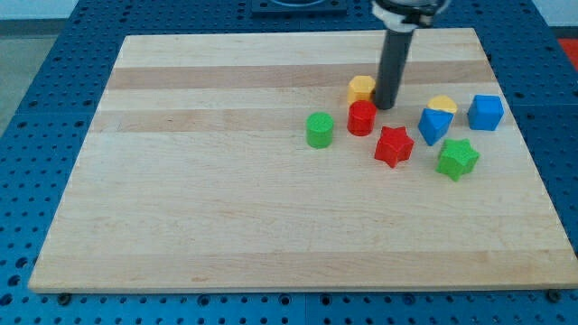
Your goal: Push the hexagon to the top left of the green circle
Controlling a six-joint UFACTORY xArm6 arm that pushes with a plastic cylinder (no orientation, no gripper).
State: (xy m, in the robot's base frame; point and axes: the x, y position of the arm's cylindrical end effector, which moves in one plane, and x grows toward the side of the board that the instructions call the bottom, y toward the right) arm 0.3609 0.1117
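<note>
The yellow hexagon (pixel 360 88) sits on the wooden bench (pixel 226 199) in the upper part of the view, right of centre, above and to the right of the green circle (pixel 319 129). It lies flat; its outline is compact, with no long axis to record, and its facing cannot be made out at this resolution. My tip (pixel 386 106) stands immediately at the hexagon's right edge, apparently touching it, and just above and right of the red cylinder (pixel 361 117), which lies directly below the hexagon and close to it. The arm carries no gripper: it ends in a plain rod that grasps nothing. Block count: eight in all. Two yellow: the hexagon and a second yellow block (pixel 442 105), partly hidden behind the blue block (pixel 433 125) at the view's right, shape undetermined. Two blue: that block, whose shape is unclear, and a blue cube (pixel 486 112) further right. Two red: the cylinder and a red star (pixel 394 145) below it to the right. Two green: the circle and a green star (pixel 458 158), lowest right of the group. Recount gives eight blocks, two of each colour.
</note>
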